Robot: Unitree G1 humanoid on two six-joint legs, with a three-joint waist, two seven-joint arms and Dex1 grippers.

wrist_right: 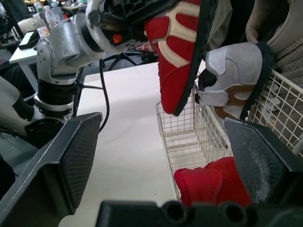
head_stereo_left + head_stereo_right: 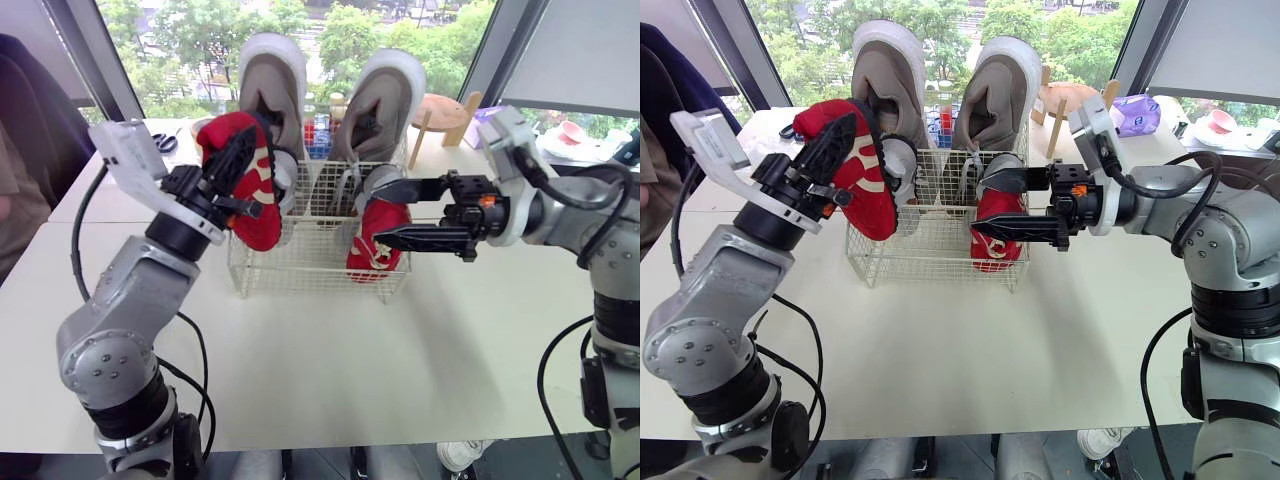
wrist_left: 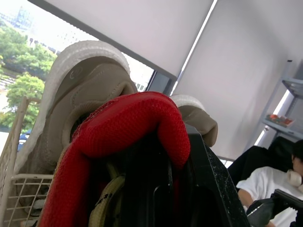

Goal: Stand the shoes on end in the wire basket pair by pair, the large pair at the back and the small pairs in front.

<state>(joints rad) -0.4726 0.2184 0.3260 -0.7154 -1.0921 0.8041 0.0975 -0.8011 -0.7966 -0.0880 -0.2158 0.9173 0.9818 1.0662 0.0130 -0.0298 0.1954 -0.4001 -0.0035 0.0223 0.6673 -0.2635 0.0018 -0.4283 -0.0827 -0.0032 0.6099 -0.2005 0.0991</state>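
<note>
Head view: left hand grips a red shoe over the left front rim of the wire basket; right hand gapes at its right front. Left wrist view: shoe pinched. Right wrist view: open worktop beside the basket.

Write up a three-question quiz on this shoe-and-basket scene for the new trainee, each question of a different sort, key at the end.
1. What does the left gripper hold?
A. a red shoe
B. a beige shoe
C. nothing
2. True or false: the right gripper is shut.
3. Fill in: the two large beige shoes stand on end at the ___ of the wire basket.

Key
1. A
2. False: its fingers are spread apart.
3. back
</note>
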